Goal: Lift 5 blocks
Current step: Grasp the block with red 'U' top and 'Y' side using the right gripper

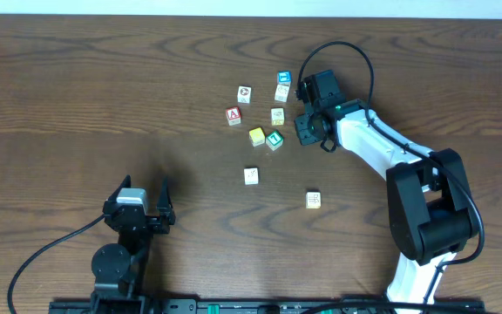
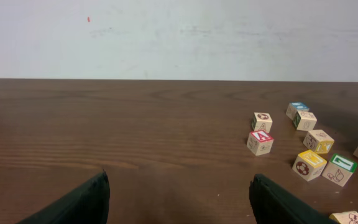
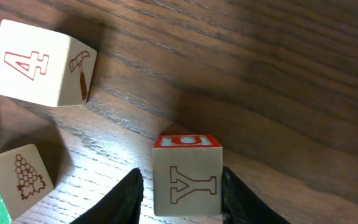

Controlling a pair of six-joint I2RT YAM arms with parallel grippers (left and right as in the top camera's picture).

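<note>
my right gripper (image 3: 182, 186) straddles a cream y block (image 3: 187, 177) with a red top. one finger (image 3: 241, 202) touches its side and a thin gap shows at the other, so it isn't clamped. the block sits on the worktop (image 1: 77, 87), right of centre toward the far edge, near the green block (image 1: 274, 139) and yellow block (image 1: 257, 136). a cream block (image 1: 251, 175) and a second cream block (image 1: 314, 200) lie closer to the front edge. my left gripper (image 2: 178, 208) is spread wide, holding nothing, near the front edge.

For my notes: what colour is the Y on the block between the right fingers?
Red outline on the block; clearest in the right wrist view.
</note>
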